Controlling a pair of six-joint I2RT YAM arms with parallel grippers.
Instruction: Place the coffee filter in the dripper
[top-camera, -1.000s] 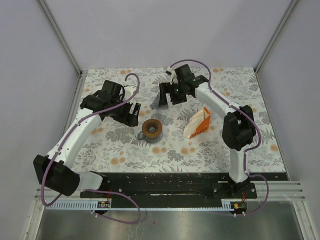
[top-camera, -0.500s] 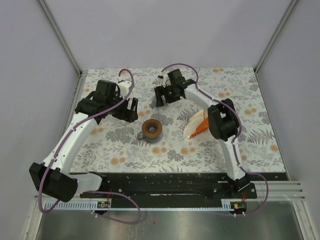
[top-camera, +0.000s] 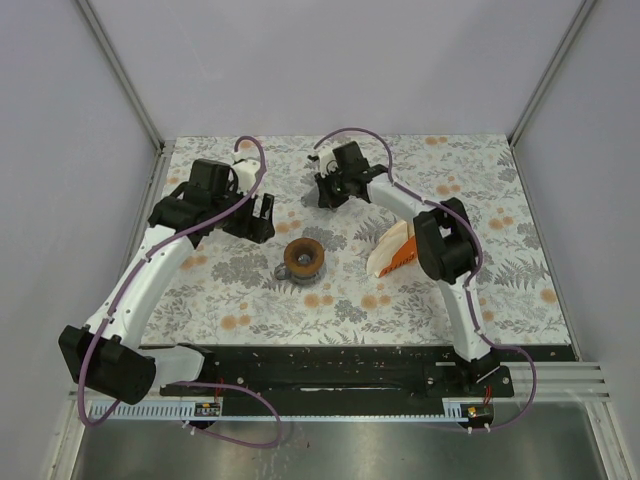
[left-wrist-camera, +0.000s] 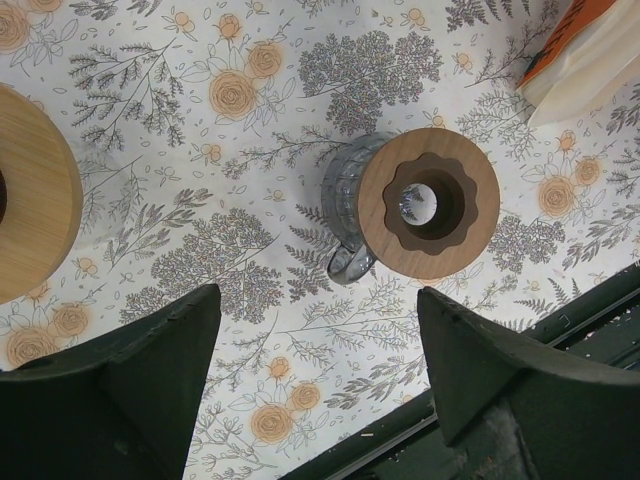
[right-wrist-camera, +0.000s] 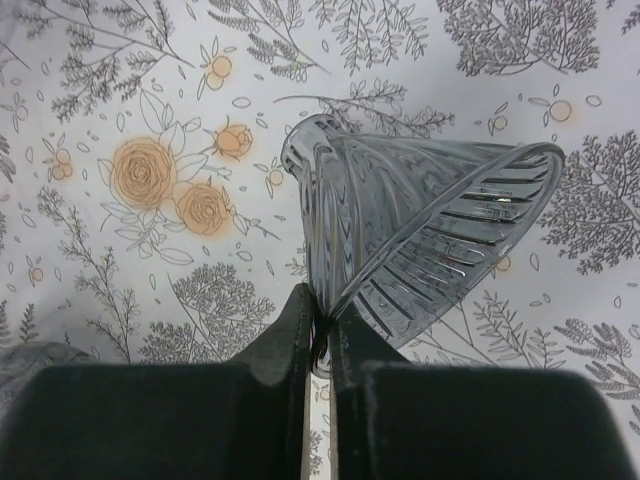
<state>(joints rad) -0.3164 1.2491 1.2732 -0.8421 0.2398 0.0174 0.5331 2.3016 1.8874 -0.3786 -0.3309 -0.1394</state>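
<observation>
The dripper (right-wrist-camera: 430, 230) is a clear ribbed glass cone lying on its side on the flowered cloth at the back of the table. My right gripper (right-wrist-camera: 325, 315) (top-camera: 328, 190) is shut on its rim. The coffee filter (top-camera: 395, 248) (left-wrist-camera: 590, 50) is a white paper stack in an orange wrapper, lying right of centre with nothing touching it. My left gripper (left-wrist-camera: 318, 300) (top-camera: 262, 218) hangs open above the cloth at back left, its fingers empty.
A small glass vessel with a wooden collar (top-camera: 303, 258) (left-wrist-camera: 425, 215) stands at the middle of the table, just beyond my left fingers. A round wooden disc (left-wrist-camera: 30, 200) shows at the left edge of the left wrist view. The black base rail (top-camera: 330, 370) runs along the near edge.
The right arm moved down, and its jaws went from wide open to shut on the dripper's rim. The left arm shifted slightly back and stayed open.
</observation>
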